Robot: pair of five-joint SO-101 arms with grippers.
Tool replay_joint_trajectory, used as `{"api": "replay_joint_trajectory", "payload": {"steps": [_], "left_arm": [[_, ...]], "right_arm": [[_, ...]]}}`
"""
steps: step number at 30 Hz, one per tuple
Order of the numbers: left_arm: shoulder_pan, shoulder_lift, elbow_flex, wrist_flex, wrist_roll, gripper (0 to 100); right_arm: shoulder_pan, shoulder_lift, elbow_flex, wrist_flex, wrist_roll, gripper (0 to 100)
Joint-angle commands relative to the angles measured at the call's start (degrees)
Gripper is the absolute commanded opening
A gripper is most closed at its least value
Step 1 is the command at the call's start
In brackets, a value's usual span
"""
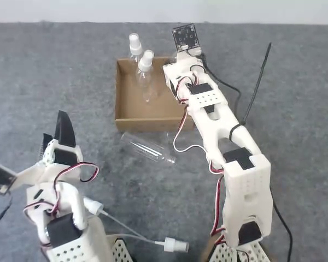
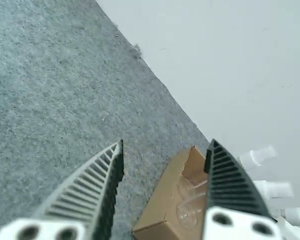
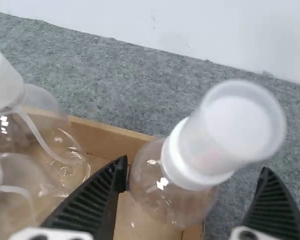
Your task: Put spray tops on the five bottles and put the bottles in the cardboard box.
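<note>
Standing in the brown cardboard box (image 1: 123, 112), three clear plastic bottles (image 1: 147, 82) are wearing white spray tops (image 1: 146, 56); the right gripper (image 3: 193, 167) is holding its fingers open around one. A fourth bottle (image 1: 150, 148) is lying uncapped on the grey worktop (image 1: 54, 71) beside the box; the left gripper (image 2: 166, 145) is keeping its fingers open, empty.

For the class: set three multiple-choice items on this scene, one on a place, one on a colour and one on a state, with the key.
1. Where is the bottle without a spray top?
A. Lying on the carpet in front of the cardboard box
B. Standing inside the box
C. Held in a gripper

2. What colour is the carpet?
A. Green
B. Grey
C. Red

3. The left gripper is:
A. Shut on a bottle
B. Shut on a spray top
C. Open and empty

Key: 1 A, it lies on its side just before the box's front wall. 2 B, grey all over. 3 C, its fingers stand apart with nothing between.
</note>
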Motion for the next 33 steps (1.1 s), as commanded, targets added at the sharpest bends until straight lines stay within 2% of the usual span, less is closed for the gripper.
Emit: {"api": "replay_joint_trajectory", "payload": {"steps": [1,7,22,33], "left_arm": [[-0.26,-0.97,-0.57,-1.41,-0.70,25],[-0.26,-0.97,-0.57,-1.41,-0.70,25],[-0.26,-0.97,-0.57,-1.41,-0.70,25],[-0.26,-0.97,-0.57,-1.41,-0.70,25]], "right_arm": [[-1.36,-3.74,-1.41,0.57,1.05,33.4],[-2.51,-3.74,-1.49,0.66,3.96,33.3],[-2.51,-3.74,-1.41,0.66,3.96,33.3],[-2.51,-7.43,-1.23,7.34,3.69,33.5]]}}
